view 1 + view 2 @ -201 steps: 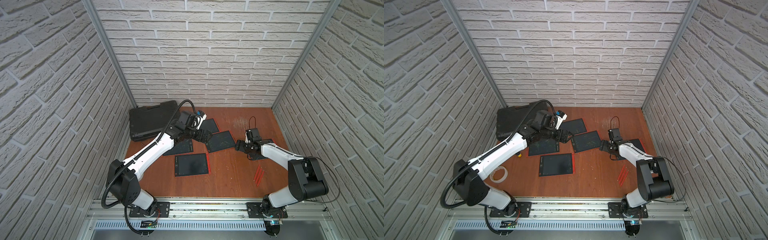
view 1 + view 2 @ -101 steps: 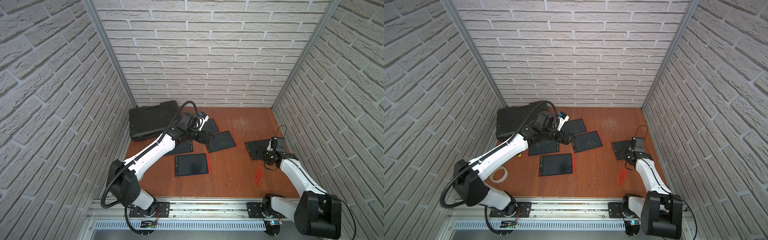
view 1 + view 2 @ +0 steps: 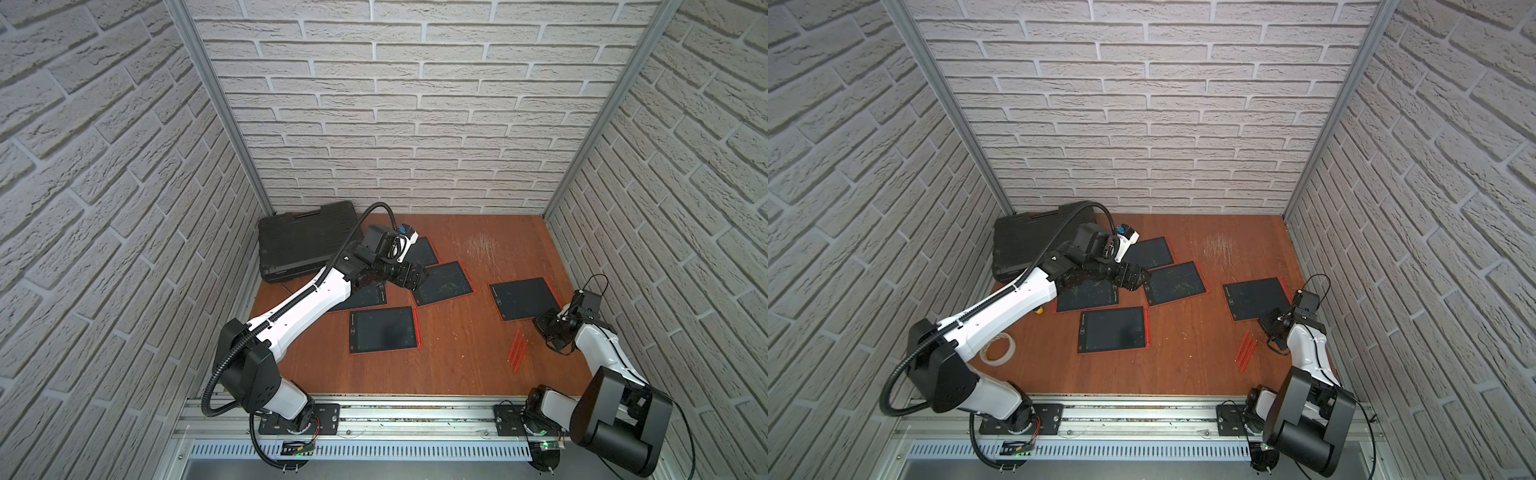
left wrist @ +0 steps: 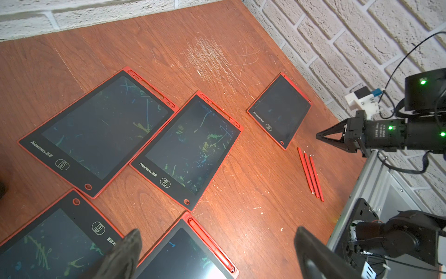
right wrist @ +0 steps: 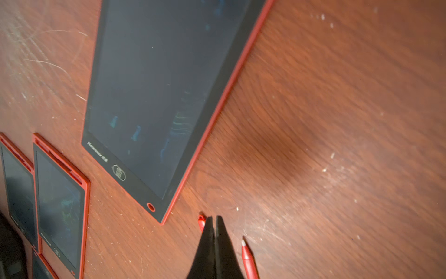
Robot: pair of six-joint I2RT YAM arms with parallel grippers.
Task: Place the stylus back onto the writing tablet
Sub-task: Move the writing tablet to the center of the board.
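I count five writing tablets: front tablet (image 3: 382,330), middle tablet (image 3: 442,282), right tablet (image 3: 523,298), back tablet (image 3: 424,251), and one partly covered tablet (image 3: 368,297). Four styluses that I can see: three loose styluses (image 3: 518,351) side by side, and one docked stylus (image 3: 417,326) in the front tablet's edge slot. One black case (image 3: 303,237). One tape roll (image 3: 1012,345). One small yellow thing (image 3: 1039,310), can't tell what it is.
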